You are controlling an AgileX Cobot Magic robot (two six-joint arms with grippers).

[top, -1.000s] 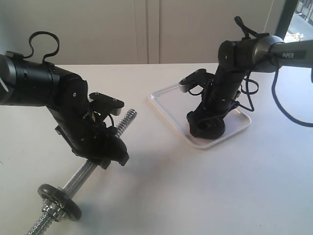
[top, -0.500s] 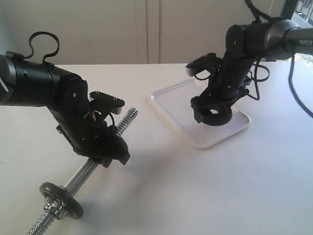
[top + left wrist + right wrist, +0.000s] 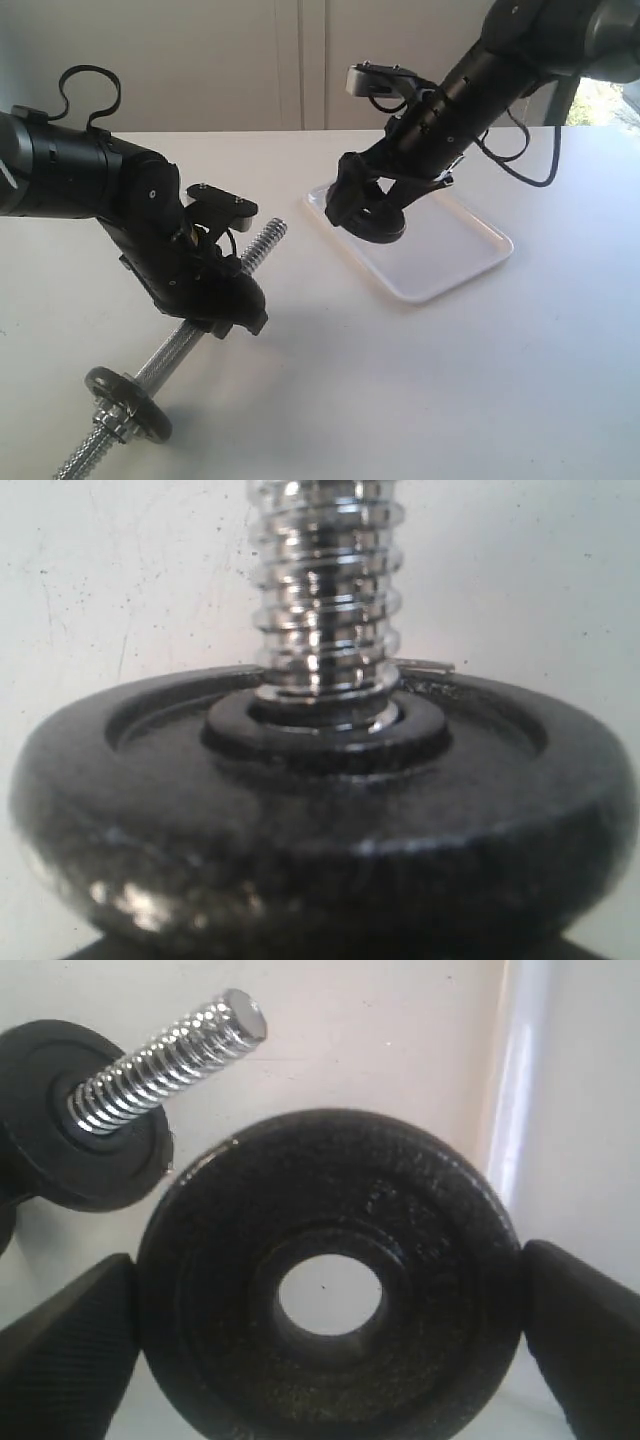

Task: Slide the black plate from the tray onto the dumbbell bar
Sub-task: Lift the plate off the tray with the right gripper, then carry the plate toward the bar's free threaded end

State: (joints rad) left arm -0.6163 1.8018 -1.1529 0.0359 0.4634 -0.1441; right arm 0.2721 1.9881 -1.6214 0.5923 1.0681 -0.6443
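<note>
Two jaws of the right gripper (image 3: 325,1340) are pinching the black plate (image 3: 400,1210) by opposite points of its rim. That edge grip is leaving the centre hole fully open, which is what threading needs. In the right wrist view the hole is looking out at bare bench, with the threaded tip of the dumbbell bar (image 3: 170,1050) lying off to one side, so hole and rod are not yet lined up.

From the exterior view the plate is hanging in the air over the near-left edge of the tray (image 3: 480,255), clear of its surface and tilted towards the bar. The tray itself is carrying nothing else.

Across the bench (image 3: 400,380), the left gripper (image 3: 225,312) is closing its jaws on the middle of the bar, judging by how the rod passes straight through them. It is holding the bar slanted, with the free threaded end (image 3: 262,243) raised and pointing towards the right arm, probably to offer that end as an easy target. Another black disc (image 3: 125,400) is already sitting on the lower end near the bench, filling the left wrist view. Plate and bar tip are well apart, so carrying across and aligning are what I judge to be next.
</note>
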